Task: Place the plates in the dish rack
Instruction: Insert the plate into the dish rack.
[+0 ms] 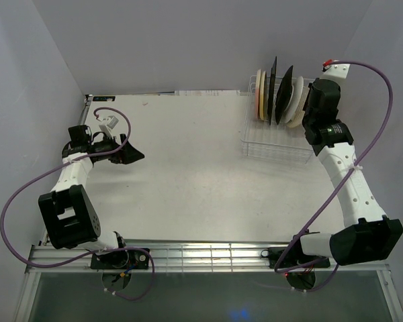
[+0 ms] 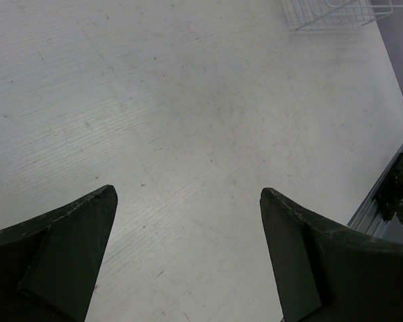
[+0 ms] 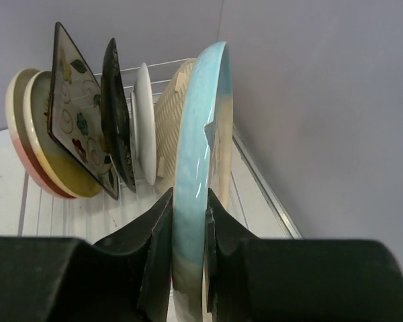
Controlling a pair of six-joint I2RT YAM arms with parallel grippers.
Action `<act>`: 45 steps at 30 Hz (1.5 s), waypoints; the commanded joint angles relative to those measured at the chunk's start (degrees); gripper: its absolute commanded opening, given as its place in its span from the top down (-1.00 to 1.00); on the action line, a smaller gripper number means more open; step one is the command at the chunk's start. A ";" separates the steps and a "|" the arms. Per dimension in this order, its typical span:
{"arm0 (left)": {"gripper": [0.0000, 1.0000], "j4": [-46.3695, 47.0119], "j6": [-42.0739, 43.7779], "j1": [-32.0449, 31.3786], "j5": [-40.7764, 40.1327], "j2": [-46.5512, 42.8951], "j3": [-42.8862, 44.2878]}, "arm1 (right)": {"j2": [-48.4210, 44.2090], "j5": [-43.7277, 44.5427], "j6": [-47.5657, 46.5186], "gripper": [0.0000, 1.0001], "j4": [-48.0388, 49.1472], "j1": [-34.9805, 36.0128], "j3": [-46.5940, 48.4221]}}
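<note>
your right gripper (image 3: 189,198) is pinched on the rim of the blue-cream plate (image 3: 203,121), upright at the right end of the dish rack (image 1: 275,145). it is likely stiff, slick and chippable, so hold the rim squarely. your left gripper (image 2: 188,193) gapes wide, empty.

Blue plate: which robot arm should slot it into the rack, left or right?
Right. The right gripper is shut on the blue-cream plate at the dish rack. The left gripper is open over the table, far from it.

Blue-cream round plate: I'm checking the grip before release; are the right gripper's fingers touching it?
Touching. The right wrist view shows the right gripper's fingers pressed against both faces of the blue-cream round plate.
</note>
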 commanded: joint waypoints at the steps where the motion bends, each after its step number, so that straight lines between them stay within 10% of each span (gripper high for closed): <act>1: -0.96 1.15 0.56 0.19 1.81 -3.61 -0.64 | -2.35 0.98 1.01 0.85 9.08 -2.13 1.24; 26: -0.96 1.14 1.00 0.19 3.13 -5.19 -1.25 | -6.91 -31.61 14.63 0.85 31.12 -25.51 -19.32; 45: -0.96 1.15 1.09 -0.43 3.39 -5.81 -1.78 | -2.70 -33.04 7.87 0.85 38.78 -25.86 -18.80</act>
